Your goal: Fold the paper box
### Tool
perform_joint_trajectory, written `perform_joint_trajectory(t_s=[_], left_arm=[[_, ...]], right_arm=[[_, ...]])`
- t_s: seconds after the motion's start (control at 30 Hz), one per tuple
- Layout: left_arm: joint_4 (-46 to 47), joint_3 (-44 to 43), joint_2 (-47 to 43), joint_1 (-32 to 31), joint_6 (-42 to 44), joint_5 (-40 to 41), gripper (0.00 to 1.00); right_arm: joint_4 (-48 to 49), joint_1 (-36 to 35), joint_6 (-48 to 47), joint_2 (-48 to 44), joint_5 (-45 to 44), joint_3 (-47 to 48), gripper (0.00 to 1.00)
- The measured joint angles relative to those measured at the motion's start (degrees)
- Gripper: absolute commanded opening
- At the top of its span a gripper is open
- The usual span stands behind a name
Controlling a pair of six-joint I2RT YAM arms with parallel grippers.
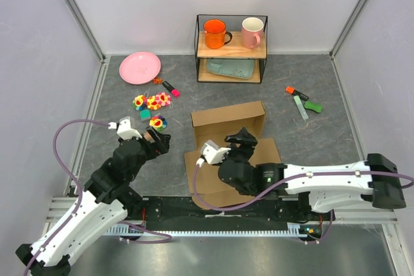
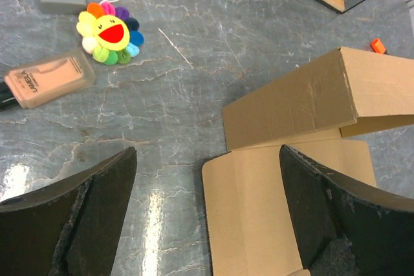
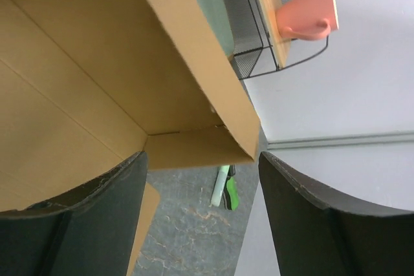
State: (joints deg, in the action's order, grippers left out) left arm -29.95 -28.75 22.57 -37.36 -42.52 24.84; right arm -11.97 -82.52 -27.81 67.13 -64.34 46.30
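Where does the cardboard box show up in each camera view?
Top external: paper box at centre, one wall raised.
Left wrist: paper box in the right half.
Right wrist: paper box fills the upper left.
Shared landmark: wire shelf, beyond the box in all three.

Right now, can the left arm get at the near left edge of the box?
Probably yes. The left pincer is open and faces the box, with only bare table between them; nothing blocks the way.
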Motion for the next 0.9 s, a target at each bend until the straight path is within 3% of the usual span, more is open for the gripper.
perform_joint_trajectory(t_s=[0.23,0.63,0.77,0.9], left_arm=[[0.04,0.94,2.27,0.00,-1.60,-1.44,0.96],[-1.09,1.29,-4.31,0.00,-2.91,-0.94,0.96],[-1.81,1.29,-4.59,0.00,-2.91,-0.83,0.97],[-1.95,1.29,-5.25,0.00,-2.91,-0.74,0.97]], right_arm=[[7.58,1.14,-4.90,11.23,-0.79,0.00,0.70],[20.26,13.33,-13.07,21.90,-1.16,5.33,0.54],[21.97,13.92,-14.69,24.35,-0.76,6.49,0.33],[22.51,14.12,-16.04,27.08,-1.27,6.75,0.19]])
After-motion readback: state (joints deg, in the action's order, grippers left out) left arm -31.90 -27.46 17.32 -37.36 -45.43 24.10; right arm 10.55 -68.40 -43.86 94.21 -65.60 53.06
